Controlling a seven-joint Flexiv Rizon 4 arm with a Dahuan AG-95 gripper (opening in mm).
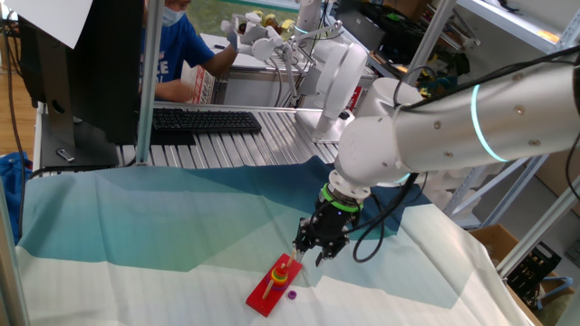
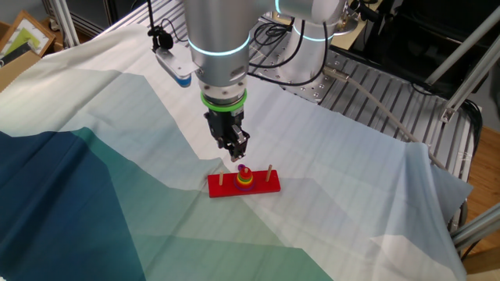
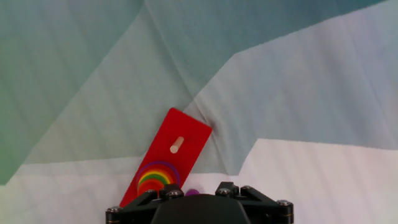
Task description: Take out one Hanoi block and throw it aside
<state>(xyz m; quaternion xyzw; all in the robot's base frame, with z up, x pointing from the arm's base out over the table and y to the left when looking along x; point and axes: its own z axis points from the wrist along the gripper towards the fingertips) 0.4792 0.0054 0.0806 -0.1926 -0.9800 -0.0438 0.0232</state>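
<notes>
The tiny purple Hanoi block lies on the white cloth right beside the red base, off the pegs. It also shows in the other fixed view and in the hand view, half hidden by the hand's black body. The stack of coloured rings stays on the middle peg. My gripper hovers just above the block and the base, jaws apart and empty. It is also in the other fixed view. Its fingertips are visible in the hand view.
The red base has a bare peg at its far end. The teal and white cloth covers the table. A keyboard and a person in blue are at the far side.
</notes>
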